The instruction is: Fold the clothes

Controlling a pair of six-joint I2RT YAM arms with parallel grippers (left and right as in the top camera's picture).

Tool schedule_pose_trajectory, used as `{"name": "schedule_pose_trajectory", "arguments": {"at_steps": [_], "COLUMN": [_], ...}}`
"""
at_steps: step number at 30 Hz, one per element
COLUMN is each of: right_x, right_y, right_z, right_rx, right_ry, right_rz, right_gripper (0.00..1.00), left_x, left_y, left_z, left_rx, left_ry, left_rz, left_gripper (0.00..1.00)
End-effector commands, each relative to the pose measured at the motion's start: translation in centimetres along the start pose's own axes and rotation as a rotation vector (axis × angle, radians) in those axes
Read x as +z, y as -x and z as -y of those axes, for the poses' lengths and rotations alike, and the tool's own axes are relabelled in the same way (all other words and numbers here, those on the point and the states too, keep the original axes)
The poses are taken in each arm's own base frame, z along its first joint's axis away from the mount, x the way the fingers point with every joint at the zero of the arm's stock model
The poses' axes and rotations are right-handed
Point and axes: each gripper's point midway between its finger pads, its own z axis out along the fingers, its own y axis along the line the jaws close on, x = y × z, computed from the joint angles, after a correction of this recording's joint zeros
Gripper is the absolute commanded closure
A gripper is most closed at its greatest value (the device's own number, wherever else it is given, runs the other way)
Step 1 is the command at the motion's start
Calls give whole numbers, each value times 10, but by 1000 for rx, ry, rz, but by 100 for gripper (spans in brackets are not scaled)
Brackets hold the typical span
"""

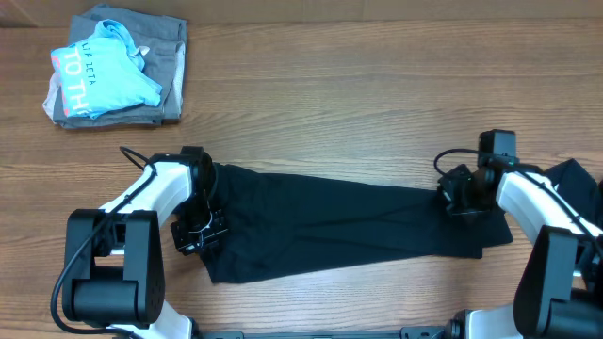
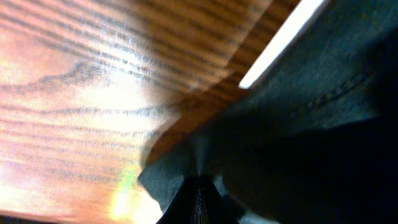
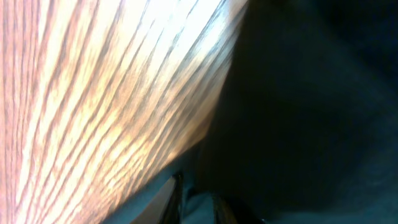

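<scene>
I see the black garment (image 1: 339,221) stretched along the near side of the table (image 1: 377,94), long axis left to right, my left gripper (image 1: 203,231) pinching its left end; whether my right gripper (image 1: 459,200) grips the right end, I cannot tell.

Wood-grain table (image 1: 377,104): black garment (image 1: 349,226) stretched lengthwise near front; second black garment (image 1: 577,179) at right edge; grey folded garment (image 1: 174,56) far-left corner.
</scene>
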Motion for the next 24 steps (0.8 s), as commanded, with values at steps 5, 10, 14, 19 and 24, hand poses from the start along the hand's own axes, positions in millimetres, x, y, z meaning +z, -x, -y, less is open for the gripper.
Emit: {"name": "schedule_pose_trajectory", "arguments": {"at_steps": [5, 10, 14, 19, 24], "right_x": [-67, -111, -115, -103, -93], "right_y": [59, 54, 27, 3, -8], "right_z": [-26, -58, -78, -84, -95], "right_rx": [-3, -60, -167, -228, -284], "right_ry": [11, 92, 159, 136, 153], "right_rz": [97, 65, -17, -58, -56], "right_gripper": [90, 80, 45, 24, 23], "left_x": [-78, -112, -109, -82, -63], "left_y": [24, 22, 16, 13, 14], "left_z": [12, 9, 17, 20, 21], "left_rx": [51, 58, 176, 241, 266], "left_ry": [-65, -102, -132, -117, -97], "left_rz": [241, 375, 348, 239, 160], "left_gripper": [96, 37, 30, 35, 42]}}
